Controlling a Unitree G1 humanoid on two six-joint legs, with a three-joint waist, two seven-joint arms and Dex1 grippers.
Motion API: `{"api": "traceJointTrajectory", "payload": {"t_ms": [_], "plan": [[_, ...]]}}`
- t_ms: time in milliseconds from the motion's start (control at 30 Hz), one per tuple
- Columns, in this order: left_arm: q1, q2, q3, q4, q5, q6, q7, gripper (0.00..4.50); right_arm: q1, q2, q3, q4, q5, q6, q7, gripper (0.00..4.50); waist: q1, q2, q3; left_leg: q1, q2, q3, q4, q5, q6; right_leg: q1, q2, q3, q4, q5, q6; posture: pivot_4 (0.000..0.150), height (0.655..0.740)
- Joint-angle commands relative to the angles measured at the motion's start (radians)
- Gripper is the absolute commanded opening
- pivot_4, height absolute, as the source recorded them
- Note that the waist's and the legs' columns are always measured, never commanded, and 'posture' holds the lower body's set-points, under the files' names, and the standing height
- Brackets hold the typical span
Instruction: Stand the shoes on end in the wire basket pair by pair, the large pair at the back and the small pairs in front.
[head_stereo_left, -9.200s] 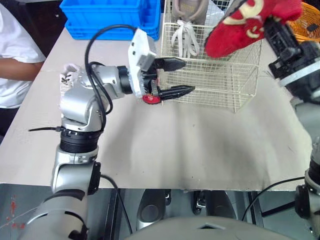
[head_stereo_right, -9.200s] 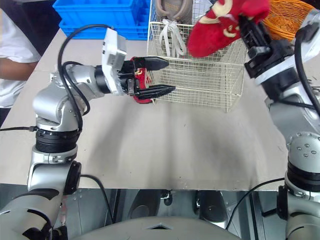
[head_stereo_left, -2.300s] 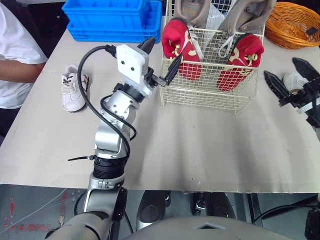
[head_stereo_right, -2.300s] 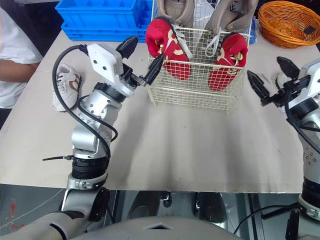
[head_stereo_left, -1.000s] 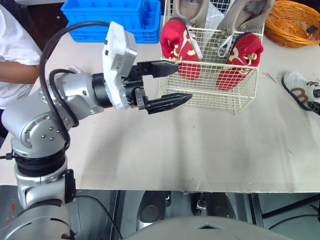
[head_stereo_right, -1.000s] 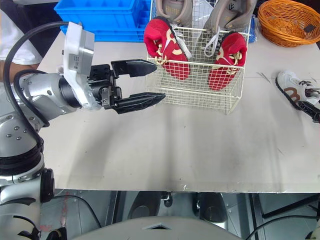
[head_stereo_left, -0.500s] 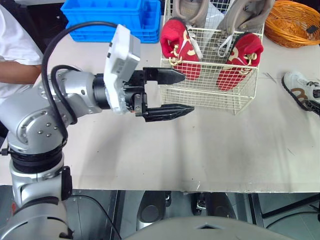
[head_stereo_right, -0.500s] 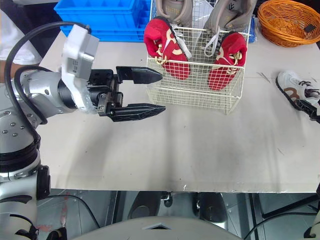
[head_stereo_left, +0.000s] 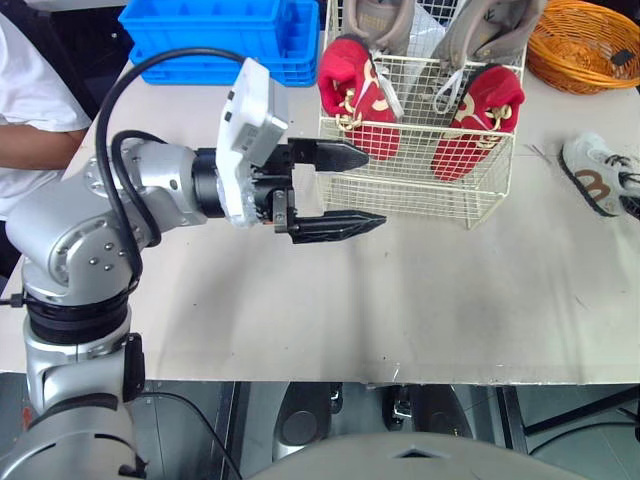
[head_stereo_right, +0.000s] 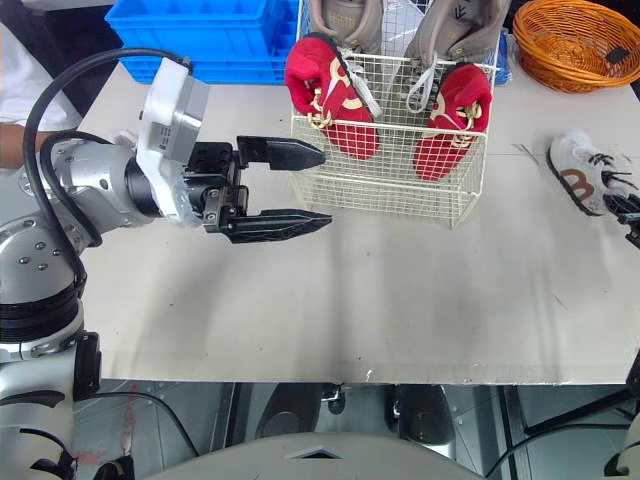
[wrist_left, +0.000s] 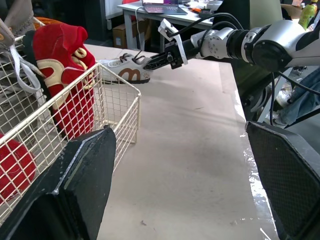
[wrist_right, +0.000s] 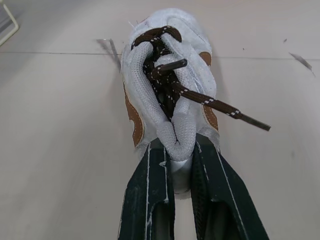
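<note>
Our right gripper, open short of the shoe two seconds ago, now has its fingers pinched on the heel of the white shoe, which lies on the table at 3 o'clock, laces trailing. Our left gripper has pulled back from the wire basket and hangs with fingers apart at its 8 o'clock. We judge the red pair placed in front of the grey pair, so the last small pair begins. The red shoes crowd the front row, and the orange wicker basket sits at 2 o'clock.
</note>
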Motion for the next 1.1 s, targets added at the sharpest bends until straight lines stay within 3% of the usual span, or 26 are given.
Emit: {"api": "traceJointTrajectory", "payload": {"t_ms": [33,167,300,467,733,1100], "plan": [[0.001,0.019,0.015,-0.012,0.012,-0.026,-0.02,4.5,0.037,0.016,-0.104,-0.206,0.109,-0.103,0.015,0.05,0.0,0.0,0.0,0.0,0.0,0.0,0.0,0.0,0.0,0.0,0.0,0.0,0.0,0.0,0.0,0.15,0.686],[0.009,0.04,0.024,0.002,0.028,-0.037,-0.048,4.5,0.194,0.116,-0.202,-0.659,0.259,-0.071,-0.005,0.05,0.003,0.001,0.001,0.0,0.0,0.0,-0.001,0.0,0.0,0.0,0.0,0.0,0.0,0.0,0.0,0.15,0.686],[-0.002,0.057,0.007,0.047,0.066,-0.063,-0.096,4.5,0.319,0.183,-0.185,-1.103,0.295,-0.045,-0.09,0.05,0.004,0.002,0.001,-0.001,0.0,-0.001,-0.001,0.0,0.0,-0.001,0.0,0.0,0.0,0.0,0.0,0.15,0.686],[-0.03,0.057,-0.035,0.121,0.132,-0.114,-0.176,4.5,0.283,0.205,-0.116,-1.341,0.26,-0.107,-0.132,0.05,0.003,0.003,0.002,0.0,0.0,-0.001,0.0,0.0,0.0,0.0,0.001,0.0,0.0,0.0,0.0,0.15,0.686],[-0.049,0.047,-0.049,0.181,0.184,-0.158,-0.237,4.5,0.25,0.139,0.045,-1.479,0.196,-0.207,0.005,0.05,0.004,0.002,0.002,-0.001,0.0,-0.001,-0.001,0.0,0.0,-0.001,0.001,0.0,-0.001,0.0,0.0,0.15,0.686],[-0.025,0.037,-0.056,0.166,0.201,-0.159,-0.238,4.5,0.059,0.062,0.354,-1.283,-0.005,-0.666,0.33,0.05,0.002,0.002,0.003,-0.001,0.0,-0.001,0.0,0.0,0.0,-0.001,0.001,0.0,-0.001,0.0,0.0,0.15,0.686]]}}
